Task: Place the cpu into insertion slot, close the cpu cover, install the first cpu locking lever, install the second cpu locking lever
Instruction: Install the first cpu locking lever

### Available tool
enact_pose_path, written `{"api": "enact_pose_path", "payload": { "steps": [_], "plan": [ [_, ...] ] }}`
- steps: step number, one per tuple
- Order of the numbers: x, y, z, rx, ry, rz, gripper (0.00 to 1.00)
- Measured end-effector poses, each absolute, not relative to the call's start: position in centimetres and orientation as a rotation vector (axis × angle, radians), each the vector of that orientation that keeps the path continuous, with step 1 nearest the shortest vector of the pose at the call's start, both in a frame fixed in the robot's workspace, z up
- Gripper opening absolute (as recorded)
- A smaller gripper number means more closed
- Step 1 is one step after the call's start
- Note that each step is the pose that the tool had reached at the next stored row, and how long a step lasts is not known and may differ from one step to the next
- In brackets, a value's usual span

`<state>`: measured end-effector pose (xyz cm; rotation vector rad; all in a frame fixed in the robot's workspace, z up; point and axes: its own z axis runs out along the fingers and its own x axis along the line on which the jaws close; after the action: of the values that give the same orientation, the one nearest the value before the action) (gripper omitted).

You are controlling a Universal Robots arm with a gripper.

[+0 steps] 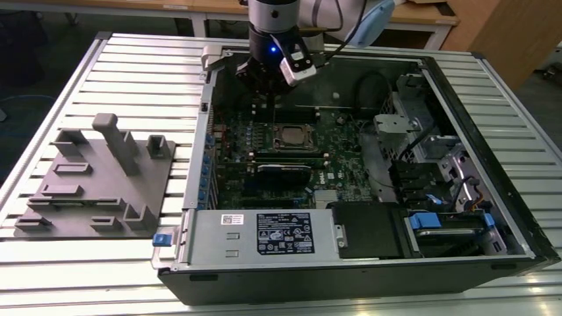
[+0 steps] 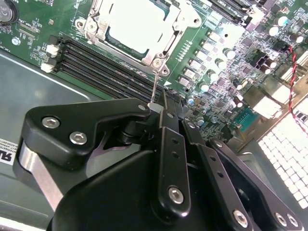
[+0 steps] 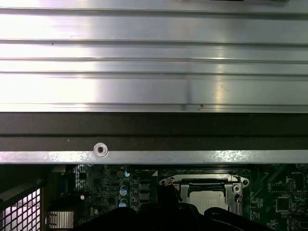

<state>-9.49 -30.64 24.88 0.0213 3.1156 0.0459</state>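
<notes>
Second wrist view: matte black end effector (image 2: 162,102), pinched narrow, beside thin silvery wire locking lever (image 2: 154,84).

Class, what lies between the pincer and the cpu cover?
In the second wrist view, long black memory slots and a thin metal lever lie between the pincer and the cpu cover.
</notes>
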Motion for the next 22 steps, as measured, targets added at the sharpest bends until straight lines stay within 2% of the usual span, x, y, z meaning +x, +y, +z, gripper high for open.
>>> {"api": "enact_pose_path", "payload": {
  "steps": [19,22],
  "plan": [
    [-8.65,-30.64,24.87,0.022,3.115,0.046,0.11],
    [-8.56,-30.67,24.76,0.024,3.115,0.065,0.11]
  ]
}}
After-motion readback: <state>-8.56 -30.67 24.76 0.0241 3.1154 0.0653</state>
